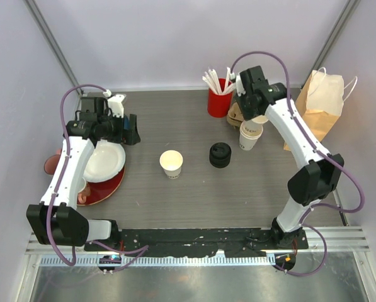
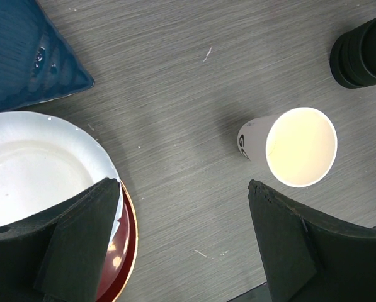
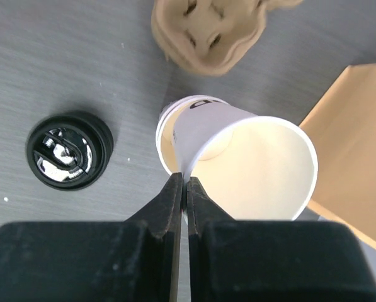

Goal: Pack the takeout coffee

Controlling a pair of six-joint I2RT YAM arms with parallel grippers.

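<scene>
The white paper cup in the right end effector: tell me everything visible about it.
The white paper cup is lidless and empty, with a cream inside, a rolled rim and black print low on its wall. It is tilted, mouth toward the wrist camera. The right end effector is shut on its wall at the rim. Its base seems nested in the mouth of a second white cup below it.

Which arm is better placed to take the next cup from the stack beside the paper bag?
Right. The right gripper is shut on the rim of the top cup of the stack. The left gripper hangs open over the white plate, far from it.
</scene>
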